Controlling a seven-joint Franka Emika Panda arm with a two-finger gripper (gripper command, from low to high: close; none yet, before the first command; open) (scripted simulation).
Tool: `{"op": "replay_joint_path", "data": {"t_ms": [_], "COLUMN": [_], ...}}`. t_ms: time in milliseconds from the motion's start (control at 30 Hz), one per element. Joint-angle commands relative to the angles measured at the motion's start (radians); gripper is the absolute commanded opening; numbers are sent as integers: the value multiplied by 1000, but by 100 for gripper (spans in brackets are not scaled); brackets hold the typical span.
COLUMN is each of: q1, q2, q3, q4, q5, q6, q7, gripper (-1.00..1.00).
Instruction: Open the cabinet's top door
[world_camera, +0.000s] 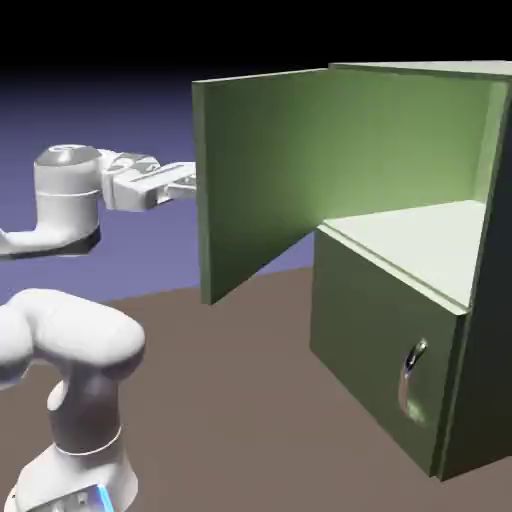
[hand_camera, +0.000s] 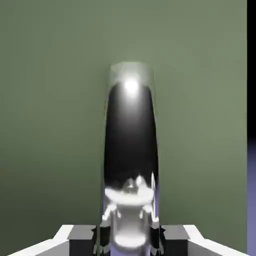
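While the top door (world_camera: 262, 180) stands swung wide from the cabinet (world_camera: 470, 300), exposing the paler green interior and its shelf (world_camera: 420, 245), the gripper (world_camera: 186, 180) meets the door's outer face at its free edge. In the hand view, the fingers (hand_camera: 80, 240) are closed on the long silver handle (hand_camera: 131, 150). The lower panel (world_camera: 380, 350) remains shut above the brown counter (world_camera: 230, 400).

Soft, even light fills both rendered pictures, and the exterior view's top fades to black. The boxy olive-green cabinet (world_camera: 400, 260) shows a paler, brighter interior. Directly ahead of the end effector (hand_camera: 129, 240), the long curved silver handle (hand_camera: 130, 150) carries a white glare spot near its top and dark mirror reflections. Edges look slightly soft.
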Motion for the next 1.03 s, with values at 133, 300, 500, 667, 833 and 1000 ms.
{"op": "replay_joint_path", "data": {"t_ms": [133,300,500,667,833,1000], "q1": [-115,-274,-490,-671,-852,-1033], "q2": [169,324,462,524,536,503], "q3": [181,357,562,722,870,1000], "q4": [157,338,544,684,805,924], "q5": [149,257,337,379,414,448], "q6": [-145,-292,-449,-545,-612,-664], "q7": [69,130,190,218,219,191], "gripper": [-100,-100,-100,-100,-100,-100]}}
